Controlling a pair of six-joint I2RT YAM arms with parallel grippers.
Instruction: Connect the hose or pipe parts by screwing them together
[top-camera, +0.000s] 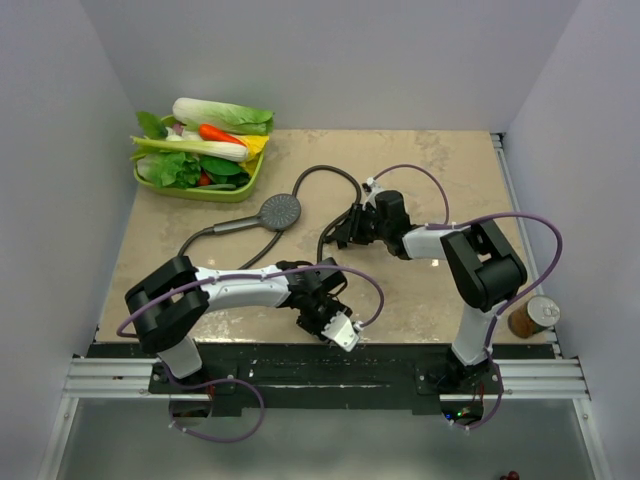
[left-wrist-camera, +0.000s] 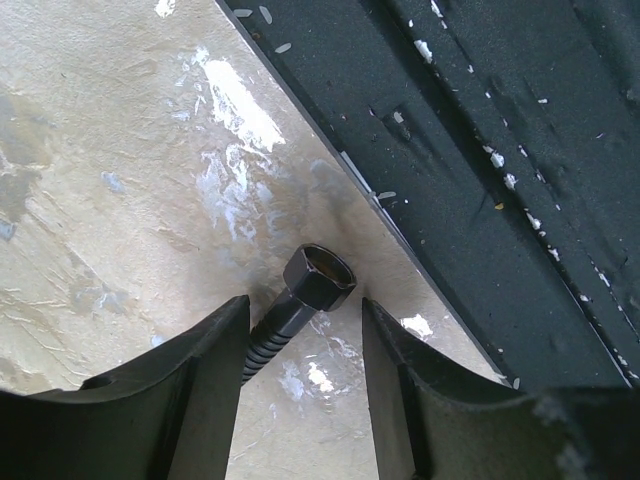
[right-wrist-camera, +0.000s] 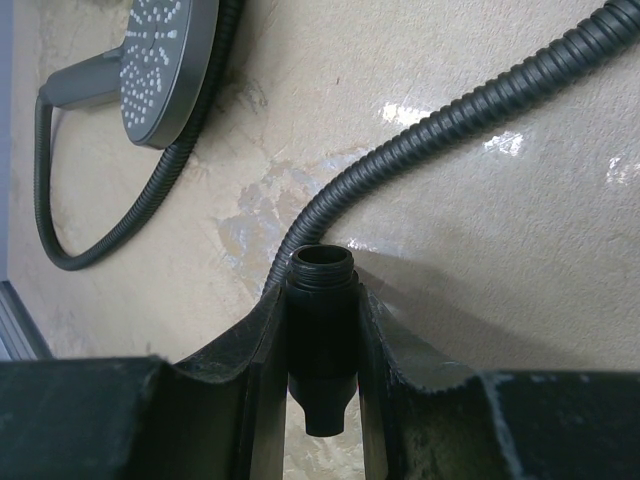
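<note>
**A:** Where is the shower head (top-camera: 280, 211)?

**B:** A little above and left of the middle of the overhead view. It lies on the beige table (top-camera: 430, 160) with its round face up and its handle pointing left. The right wrist view has it in the upper left corner.

**A:** And the hose (top-camera: 330, 172)?

**B:** It is dark and corrugated. It loops across the tabletop above and to the right of the head, then runs down toward the arms. Its hexagonal end nut (left-wrist-camera: 318, 278) sits at the centre of the left wrist view. The nut's open mouth points up and to the right, just beside the black rail (left-wrist-camera: 480, 150) at the table's edge.

**A:** Does the left gripper (left-wrist-camera: 305, 320) have it?

**B:** No. The jaws stand apart with the hose running up between them, closer to the finger on the left of the frame. There is clear space on the other side, so nothing is pinched.

**A:** What about the right gripper (right-wrist-camera: 322, 300)?

**B:** It is clamped on a short black threaded fitting (right-wrist-camera: 322, 340). The fitting is upright between the fingers (right-wrist-camera: 262, 340), with its threaded end poking out past the tips. A stretch of hose crosses the table right behind it.

**A:** Anything else around?

**B:** There is a green tray of vegetables (top-camera: 200, 190) in the upper left of the overhead view. A can (top-camera: 535, 315) stands on the table at the right edge.
</note>
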